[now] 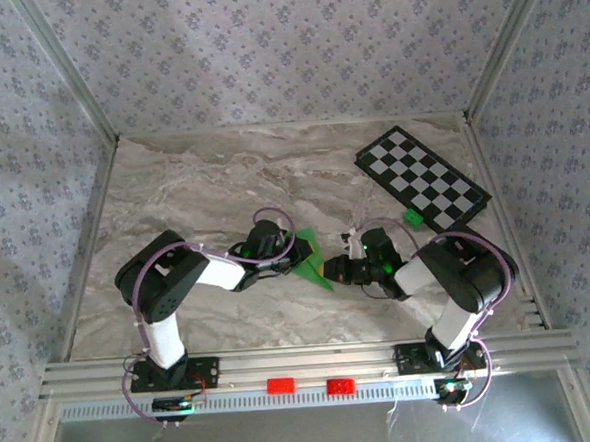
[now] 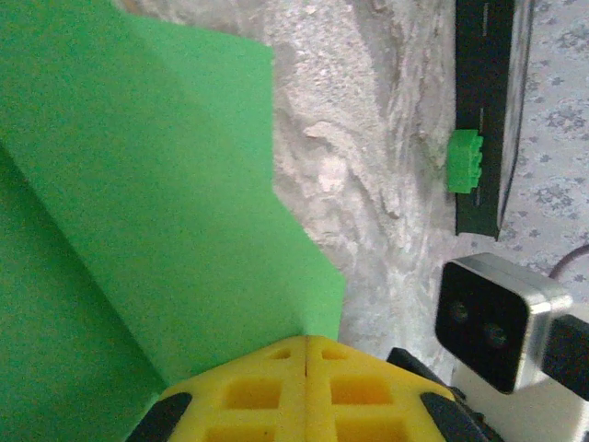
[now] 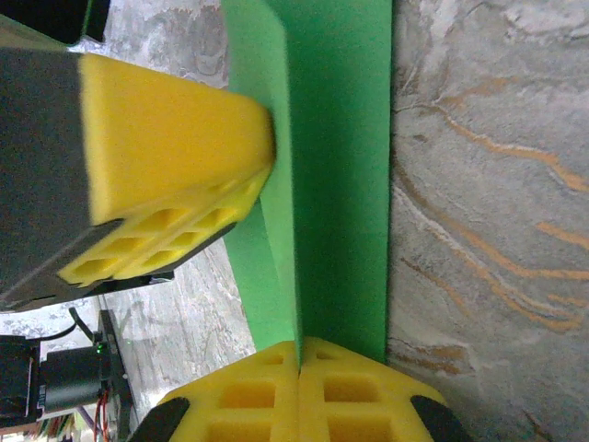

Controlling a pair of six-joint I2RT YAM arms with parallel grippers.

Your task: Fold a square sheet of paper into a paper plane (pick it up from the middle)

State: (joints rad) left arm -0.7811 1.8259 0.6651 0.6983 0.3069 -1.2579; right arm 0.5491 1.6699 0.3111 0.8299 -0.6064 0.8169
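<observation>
The square sheet of paper, bright green, is folded into layers with sharp creases and rests between the two arms near the middle of the table. My left gripper is shut against it; its yellow pads meet with the sheet of paper passing behind them. My right gripper is shut on a creased edge of the sheet of paper. The left gripper's yellow finger presses the paper from the other side. Whether the folds form a paper plane I cannot tell.
A black-and-white checkered board lies at the back right, with a tiny green block at its near edge; the block also appears in the left wrist view. Two red blocks sit on the front rail. Patterned walls enclose the marble table.
</observation>
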